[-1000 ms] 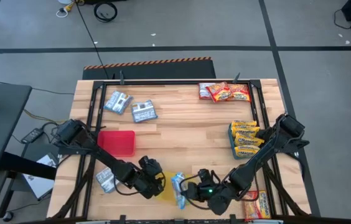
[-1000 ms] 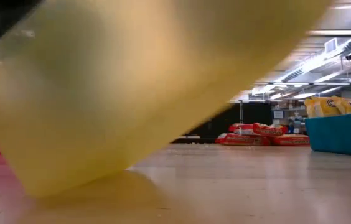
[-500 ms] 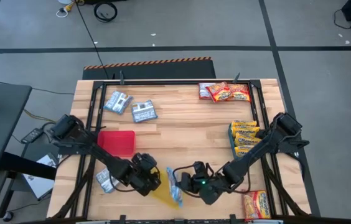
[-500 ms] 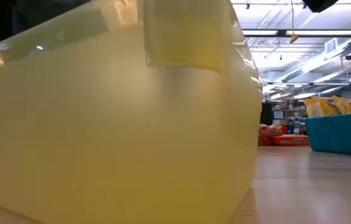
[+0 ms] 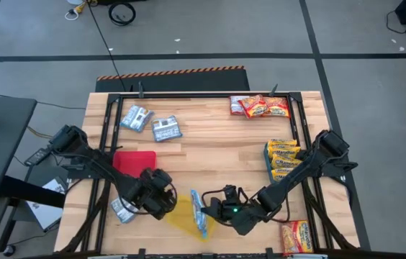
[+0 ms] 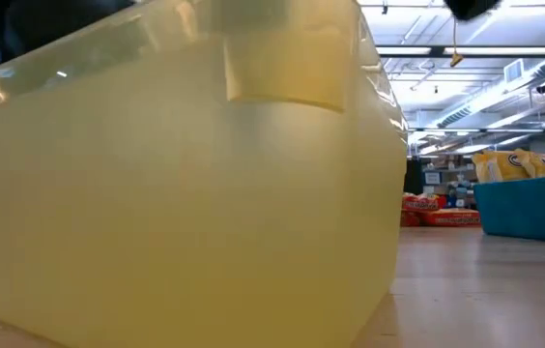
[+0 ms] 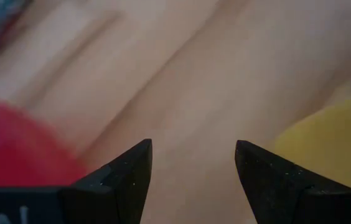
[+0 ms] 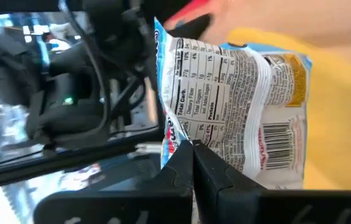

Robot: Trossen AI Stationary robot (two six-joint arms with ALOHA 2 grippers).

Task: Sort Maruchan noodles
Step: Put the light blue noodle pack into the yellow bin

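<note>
My right gripper [image 5: 210, 213] is shut on a blue-and-white noodle packet [image 5: 199, 210] over the yellow tray [image 5: 181, 218] near the table's near edge. My left gripper [image 5: 158, 196] hovers open above bare wood between the red tray [image 5: 135, 164] and the yellow tray; its wrist view shows the fingers apart [image 7: 194, 158]. Two more blue-and-white packets [image 5: 165, 129] lie flat at the far left. Another packet [image 5: 122, 208] lies by the left rail. Yellow packets stand in the blue tray [image 5: 269, 160]. Red packets [image 5: 259, 106] lie at the far edge. My right gripper pinches the blue-and-white packet [image 8: 238, 112] between its two fingers at one edge [image 8: 191, 138], coming level from the table's right. The packet stands on edge, its printed back toward the wrist camera, over the yellow tray [image 8: 343, 130]. Whether it touches the tray I cannot tell.
A red-and-yellow packet [image 5: 298, 236] lies at the near right corner. A black frame rail [image 5: 188, 96] runs round the table. In the low view the yellow tray [image 6: 176, 193] blocks most of the sight, with the blue tray [image 6: 529, 208] at the right. Bare wood lies mid-table.
The yellow tray, tilted with one side raised a second ago, now lies flat. My left gripper has drawn back from it toward the table's left, nearer the red tray. My right gripper has carried the packet a little toward the left and far side, over the yellow tray.
</note>
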